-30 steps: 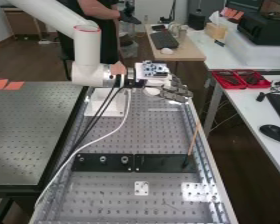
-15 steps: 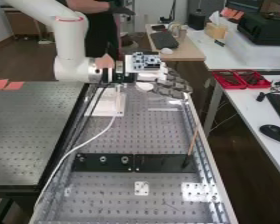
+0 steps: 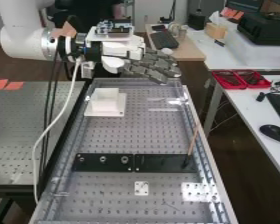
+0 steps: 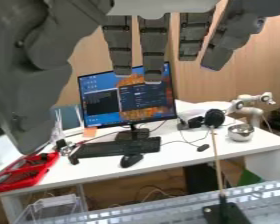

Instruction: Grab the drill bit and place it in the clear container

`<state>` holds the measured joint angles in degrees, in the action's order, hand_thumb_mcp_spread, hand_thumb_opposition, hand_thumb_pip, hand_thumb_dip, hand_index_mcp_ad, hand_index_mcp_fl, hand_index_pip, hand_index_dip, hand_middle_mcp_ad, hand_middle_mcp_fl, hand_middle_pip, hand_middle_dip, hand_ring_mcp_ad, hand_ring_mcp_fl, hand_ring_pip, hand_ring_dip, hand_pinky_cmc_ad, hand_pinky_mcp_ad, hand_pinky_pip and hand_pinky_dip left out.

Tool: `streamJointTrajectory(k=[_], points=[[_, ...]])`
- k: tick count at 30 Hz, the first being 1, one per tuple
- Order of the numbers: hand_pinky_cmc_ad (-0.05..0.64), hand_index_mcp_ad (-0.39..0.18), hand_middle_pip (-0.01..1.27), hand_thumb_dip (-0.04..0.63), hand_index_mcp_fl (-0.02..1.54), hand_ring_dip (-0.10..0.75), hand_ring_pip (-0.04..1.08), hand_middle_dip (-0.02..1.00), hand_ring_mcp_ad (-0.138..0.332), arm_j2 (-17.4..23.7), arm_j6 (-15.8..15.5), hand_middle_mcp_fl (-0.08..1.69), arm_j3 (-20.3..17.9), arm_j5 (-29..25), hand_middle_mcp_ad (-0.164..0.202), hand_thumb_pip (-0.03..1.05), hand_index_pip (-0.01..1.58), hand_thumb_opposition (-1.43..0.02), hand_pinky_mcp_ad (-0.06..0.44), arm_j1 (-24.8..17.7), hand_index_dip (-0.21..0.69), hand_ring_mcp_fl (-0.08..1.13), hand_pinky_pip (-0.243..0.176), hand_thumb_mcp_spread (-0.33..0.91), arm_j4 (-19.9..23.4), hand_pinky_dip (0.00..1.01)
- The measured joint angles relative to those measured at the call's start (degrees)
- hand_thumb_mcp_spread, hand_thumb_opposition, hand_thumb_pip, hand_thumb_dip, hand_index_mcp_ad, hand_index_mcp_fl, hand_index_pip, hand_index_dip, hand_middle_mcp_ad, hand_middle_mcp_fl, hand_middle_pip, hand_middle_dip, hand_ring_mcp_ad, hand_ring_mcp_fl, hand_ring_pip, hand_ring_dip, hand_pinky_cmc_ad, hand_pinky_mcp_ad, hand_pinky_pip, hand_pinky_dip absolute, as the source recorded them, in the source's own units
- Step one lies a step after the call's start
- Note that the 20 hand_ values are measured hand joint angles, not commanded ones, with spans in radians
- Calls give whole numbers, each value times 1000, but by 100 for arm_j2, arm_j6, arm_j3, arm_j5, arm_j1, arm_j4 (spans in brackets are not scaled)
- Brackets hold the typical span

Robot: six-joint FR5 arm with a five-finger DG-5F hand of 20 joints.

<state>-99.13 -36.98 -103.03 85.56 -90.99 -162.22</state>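
Dark grey, the hand [image 3: 150,65] hangs above the far end of the perforated bench [image 3: 111,192], and we see its fingers straight and slightly spread, with the thumb apart from them. Nearer us, a thin tan rod [image 3: 193,139] stands in a black holder [image 3: 186,161] at the right end of the black plates [image 3: 165,163]; we can't tell whether this is the drill bit. Three round metal fittings [image 3: 103,159] sit in a row on the left plate. Farther back, we find a white block [image 3: 105,101] on the bench. In the wrist view, a clear container [image 4: 57,201] sits near the bench's edge, and beyond, a monitor [image 4: 127,100] stands behind a keyboard [image 4: 121,147] on the white desk [image 4: 184,153].
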Motion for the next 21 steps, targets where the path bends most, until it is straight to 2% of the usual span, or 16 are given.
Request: streamJointTrajectory(k=[4,7,11,15,16,21], points=[[312,0,119,113,119,9,106,202,173,197,-119,213,129,20,87,340,87,-682,253,111,101,-12,-93,178,-489,354],[367,24,115,66,70,-3,106,199,176,281,-114,164,246,44,87,281,87,-637,293,150,140,-12,-89,134,-786,354],[417,56,117,37,38,-37,103,173,175,486,-160,148,384,56,93,260,82,-623,328,173,157,-12,-93,101,-1118,342],[450,75,120,14,38,-66,108,120,188,619,-228,75,446,57,99,248,79,-630,326,163,157,-12,-93,103,-1262,316],[447,87,124,14,40,-66,110,120,187,644,-247,75,451,49,112,227,79,-635,328,157,154,-12,-93,101,-1273,312],[445,110,140,12,23,-75,113,75,183,826,-408,79,466,-74,120,218,80,-665,328,77,126,-12,-93,98,-1294,283]])
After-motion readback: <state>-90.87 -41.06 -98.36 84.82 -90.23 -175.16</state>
